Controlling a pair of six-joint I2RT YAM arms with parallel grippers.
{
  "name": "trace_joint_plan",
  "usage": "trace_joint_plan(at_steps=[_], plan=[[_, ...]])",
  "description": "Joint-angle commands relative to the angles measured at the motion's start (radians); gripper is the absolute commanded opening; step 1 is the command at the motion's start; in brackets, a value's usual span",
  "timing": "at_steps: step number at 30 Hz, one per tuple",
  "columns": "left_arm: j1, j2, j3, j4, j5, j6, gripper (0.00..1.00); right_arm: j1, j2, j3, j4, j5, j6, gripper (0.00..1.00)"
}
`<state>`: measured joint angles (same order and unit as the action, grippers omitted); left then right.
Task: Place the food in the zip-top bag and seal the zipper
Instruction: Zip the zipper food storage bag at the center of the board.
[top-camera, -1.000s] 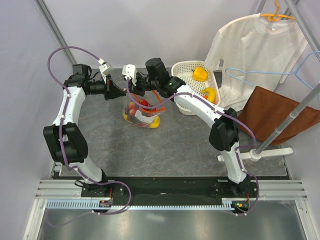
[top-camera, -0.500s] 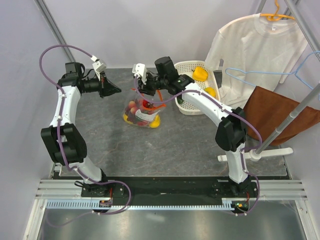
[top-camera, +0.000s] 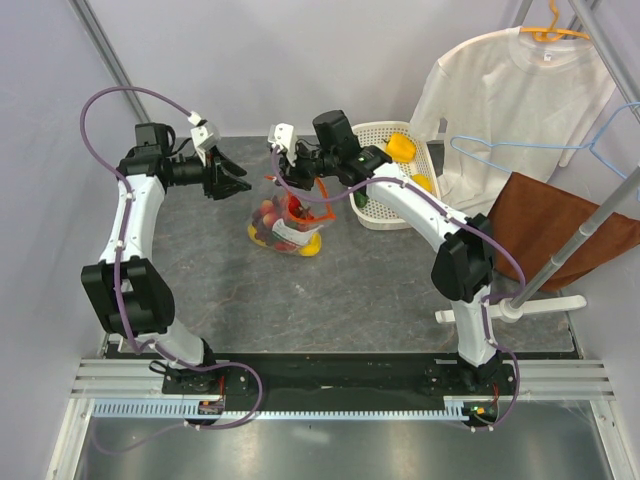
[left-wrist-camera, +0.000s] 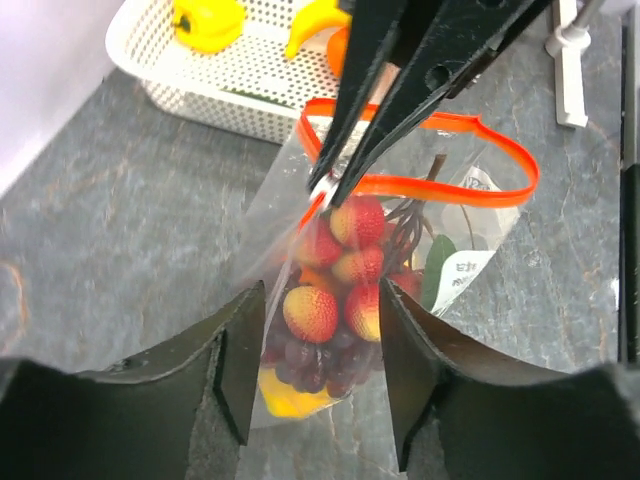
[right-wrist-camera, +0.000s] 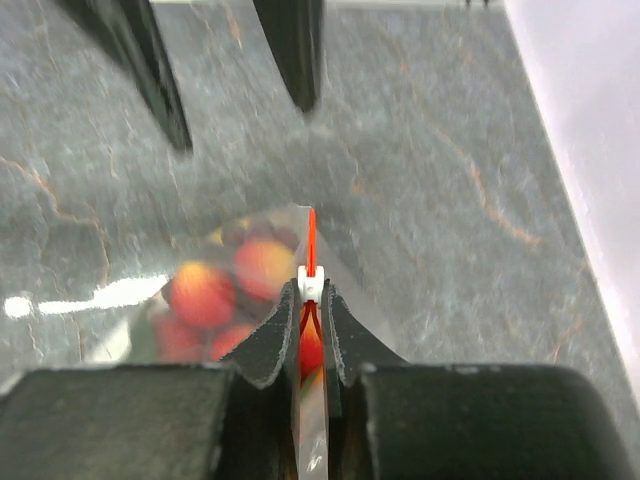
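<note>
The clear zip-top bag (top-camera: 262, 212) stands at the back of the table, filled with the food (top-camera: 281, 221): red-yellow round fruits (left-wrist-camera: 312, 312), dark grapes (left-wrist-camera: 320, 362) and a yellow piece at the bottom. My right gripper (top-camera: 288, 182) is shut on the white slider (right-wrist-camera: 312, 282) at the near end of the orange-red zipper (left-wrist-camera: 455, 186). Beyond the slider the strip loops apart, so the mouth gapes. My left gripper (top-camera: 240, 180) hangs open just left of the bag, its fingers (left-wrist-camera: 240, 360) pointing toward the bag and clear of it.
A white slotted basket (top-camera: 372, 127) with a yellow pepper (top-camera: 400, 148) and another yellow piece (top-camera: 418, 185) stands right of the bag, under my right arm. A white shirt (top-camera: 510, 90), brown cloth (top-camera: 550, 225) and hanger stand (top-camera: 520, 305) occupy the right side.
My left gripper has risen a little and opened. My right gripper, still pinching the slider, has moved to the right.
</note>
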<state>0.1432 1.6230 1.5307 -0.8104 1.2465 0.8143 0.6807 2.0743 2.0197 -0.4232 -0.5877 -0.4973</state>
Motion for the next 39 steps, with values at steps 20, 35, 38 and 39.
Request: trace_joint_plan(at_steps=[20, 35, 38, 39], plan=[[-0.077, 0.043, 0.065, -0.17, -0.041, 0.424, 0.2, 0.071, 0.017, 0.119, 0.058, -0.081, -0.044, 0.0], [0.076, 0.094, 0.163, -0.191, 0.021, 0.226, 0.02, 0.039, -0.036, 0.027, 0.009, -0.015, -0.047, 0.0], [0.108, 0.095, 0.161, -0.156, 0.018, 0.178, 0.02, 0.028, -0.043, 0.025, -0.02, -0.012, -0.053, 0.0], [0.116, 0.095, 0.163, -0.133, 0.016, 0.149, 0.02, 0.023, -0.049, 0.025, -0.029, -0.014, -0.055, 0.0]])
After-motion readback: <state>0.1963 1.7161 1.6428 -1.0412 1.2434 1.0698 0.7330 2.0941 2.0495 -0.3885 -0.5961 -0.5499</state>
